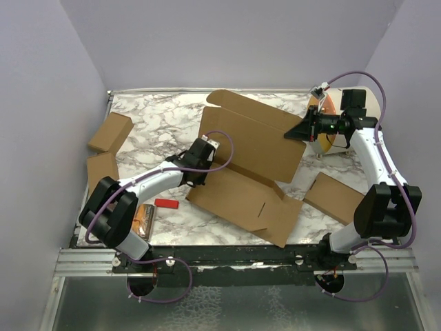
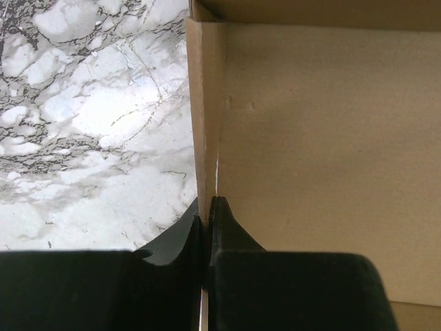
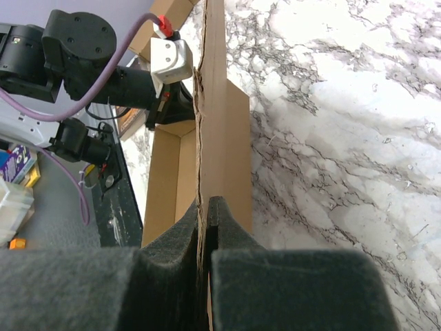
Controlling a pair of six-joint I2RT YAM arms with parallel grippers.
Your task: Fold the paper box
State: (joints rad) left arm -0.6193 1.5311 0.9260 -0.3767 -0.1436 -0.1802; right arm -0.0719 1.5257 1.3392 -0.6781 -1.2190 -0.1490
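Near rail: closest to your overhead camera, the metal rail (image 1: 83, 261) carried both arm bases along the near edge of the marble-patterned table (image 1: 162, 121).
Left claw: your left claw (image 1: 204, 153) (image 2: 209, 204) was clenched on a thin upright cardboard flap at the left side of the paper box (image 1: 244, 196) (image 2: 324, 138). Its two black fingers (image 2: 176, 238) pressed the flap edge between them.
Right claw: your right claw (image 1: 298, 131) (image 3: 207, 204) was clenched too. It pinched the edge of an upright panel of the same box (image 3: 224, 89) at its far right corner, seen edge-on in that wrist view.
Paper box: it sat in the middle of the table between your two arms. One broad panel lay flat toward the near edge, and a second broad panel stood tilted up behind it, with a flap raised at the far left corner.
Small boxes: you had two plain brown boxes at the left side, one farther (image 1: 110, 132) and one nearer (image 1: 102, 169). A third (image 1: 334, 198) lay at the right, just beside the flat panel.
Loose items: a small red piece (image 1: 166, 203) lay near the left arm, with an orange packet (image 1: 143, 219) beside it.
Cylinder: a cream cylinder with an orange end (image 1: 336, 145) stood at the far right, partly hidden behind your right arm.
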